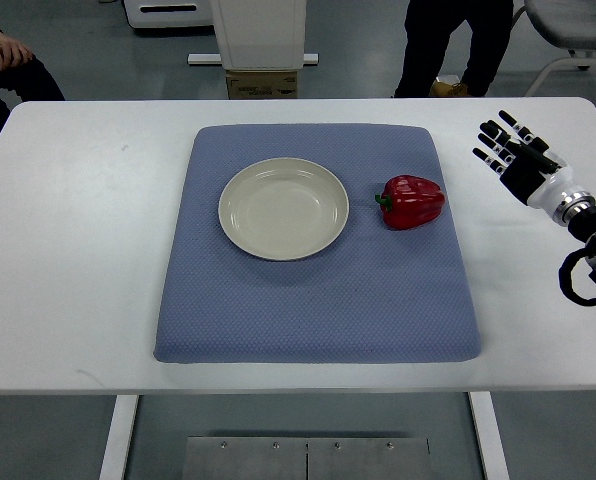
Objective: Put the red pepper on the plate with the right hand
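Observation:
A red pepper [413, 201] with a green stem lies on its side on a blue mat [318, 300], just right of a cream plate [283, 208]. The plate is bare and sits at the mat's middle back. My right hand [505, 148] hovers over the white table to the right of the mat, fingers spread and holding nothing. It is about a hand's width to the right of the pepper. My left arm is out of view.
The white table [78, 260] carries the mat. A person's hand and leg [8, 55] show at the back left, and a person's legs [453, 45] stand behind the table. A cardboard box [262, 83] sits behind the far edge.

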You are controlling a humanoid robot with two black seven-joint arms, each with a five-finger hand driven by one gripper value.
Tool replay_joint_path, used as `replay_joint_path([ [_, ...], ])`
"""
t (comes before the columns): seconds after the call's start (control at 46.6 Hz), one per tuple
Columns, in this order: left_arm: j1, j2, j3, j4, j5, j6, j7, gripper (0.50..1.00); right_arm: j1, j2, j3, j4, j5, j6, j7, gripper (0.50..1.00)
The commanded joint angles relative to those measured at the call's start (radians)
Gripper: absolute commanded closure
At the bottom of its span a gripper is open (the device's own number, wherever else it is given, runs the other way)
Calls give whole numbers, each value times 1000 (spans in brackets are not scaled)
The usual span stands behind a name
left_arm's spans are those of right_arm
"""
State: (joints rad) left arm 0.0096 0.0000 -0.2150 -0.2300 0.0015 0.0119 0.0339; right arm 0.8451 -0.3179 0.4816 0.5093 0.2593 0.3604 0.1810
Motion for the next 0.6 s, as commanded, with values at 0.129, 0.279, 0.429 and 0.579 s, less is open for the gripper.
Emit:
replay_joint_path([
  [0.129, 21, 0, -3, 1, 3, -1, -2, 500, -1, 0, 0, 0, 1, 0, -1, 500],
  [0.279, 9, 0, -6, 3, 3, 10, -2, 500, -1, 0, 0, 0, 0, 0, 0, 500],
  [0.429, 10, 0, -6, 3, 3, 10, -3, 500, 2, 2, 2, 0, 1, 0, 0, 500],
  [0.579, 9, 0, -6, 3, 3, 10, -3, 500, -6, 5, 0, -6, 1, -1, 0, 500],
])
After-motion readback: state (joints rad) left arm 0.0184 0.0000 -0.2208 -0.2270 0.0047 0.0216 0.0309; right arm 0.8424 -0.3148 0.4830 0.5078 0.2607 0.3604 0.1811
